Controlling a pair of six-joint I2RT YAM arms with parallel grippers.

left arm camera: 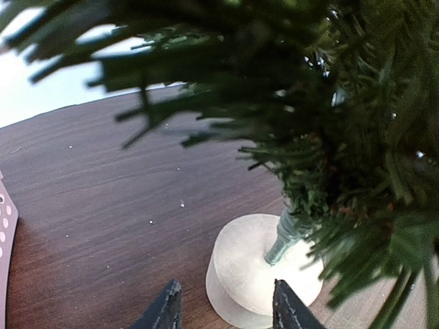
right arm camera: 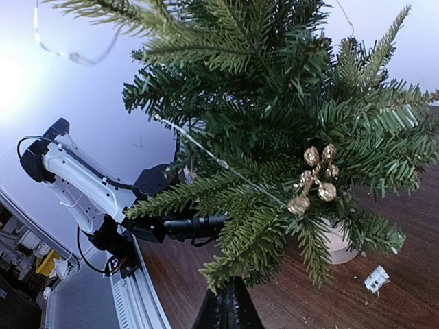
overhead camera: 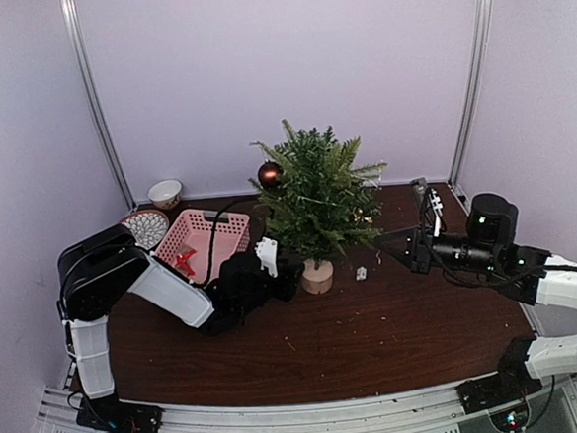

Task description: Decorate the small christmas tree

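The small christmas tree point(overhead camera: 314, 190) stands mid-table on its pale wooden stump point(overhead camera: 317, 275). A brown ball point(overhead camera: 269, 173) hangs at its upper left, and a gold berry sprig point(right arm camera: 315, 179) hangs on the right side. My left gripper point(overhead camera: 289, 276) is low beside the stump. In the left wrist view the left gripper point(left arm camera: 226, 314) is open, with the stump point(left arm camera: 264, 274) just ahead between the fingertips and not touching them. My right gripper point(overhead camera: 383, 240) sits at the tree's right edge. In the right wrist view the right gripper point(right arm camera: 230, 305) is shut under a low branch, with nothing visible in it.
A pink basket point(overhead camera: 220, 221) holding a red ornament point(overhead camera: 185, 261) stands left of the tree. A patterned dish point(overhead camera: 149, 226) and a small bowl point(overhead camera: 165, 193) are behind it. A small white piece point(overhead camera: 361, 272) lies on the table right of the stump. A thin clear thread point(right arm camera: 206, 152) runs through the branches.
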